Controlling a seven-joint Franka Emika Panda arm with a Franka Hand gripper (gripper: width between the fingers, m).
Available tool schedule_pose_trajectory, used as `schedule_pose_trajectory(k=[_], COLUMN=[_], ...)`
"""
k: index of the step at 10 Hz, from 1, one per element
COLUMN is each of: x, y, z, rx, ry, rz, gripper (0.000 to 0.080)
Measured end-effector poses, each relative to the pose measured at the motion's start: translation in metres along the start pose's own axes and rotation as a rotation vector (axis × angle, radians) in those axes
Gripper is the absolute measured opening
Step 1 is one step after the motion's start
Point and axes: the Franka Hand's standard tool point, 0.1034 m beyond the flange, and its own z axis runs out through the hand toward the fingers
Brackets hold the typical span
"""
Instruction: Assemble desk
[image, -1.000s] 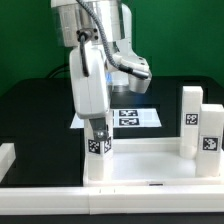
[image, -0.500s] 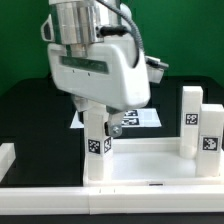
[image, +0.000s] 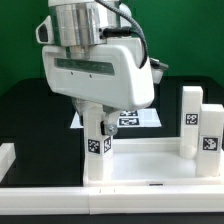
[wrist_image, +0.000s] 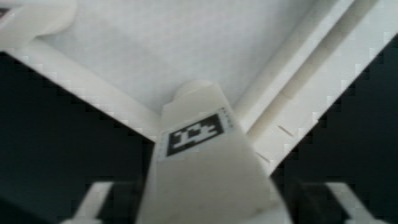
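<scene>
Straddling the leg (wrist_image: 199, 150) w/ my fingers (wrist_image: 199, 200), part open, can't tell if gripping. Leg's upright at tabletop (image: 150, 158) corner, near edge. Prob light, stiff, slick plastic; grab flat sides up top.

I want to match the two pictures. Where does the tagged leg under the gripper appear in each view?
Exterior view: the leg stands upright at the tabletop panel's corner on the exterior view's left, below the gripper.
Wrist view: the same leg fills the middle, seen from above, between the fingers.
Shared landmark: the leg's black-and-white tag.
</scene>
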Motion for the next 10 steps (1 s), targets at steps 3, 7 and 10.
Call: schedule_pose_trajectory(k=[3, 7, 10], x=[0.0006, 0.005, 0.0049], y=[-0.0002, 0.0018, 0.0024], z=[-0.0005, -0.0003, -0.0001], rx=[-0.007, 0.004, 0.002], ry=[-0.006, -0.017, -0.017], rz=[0.271, 0.912, 0.921], gripper=[0.0284, 0.0284, 0.0364])
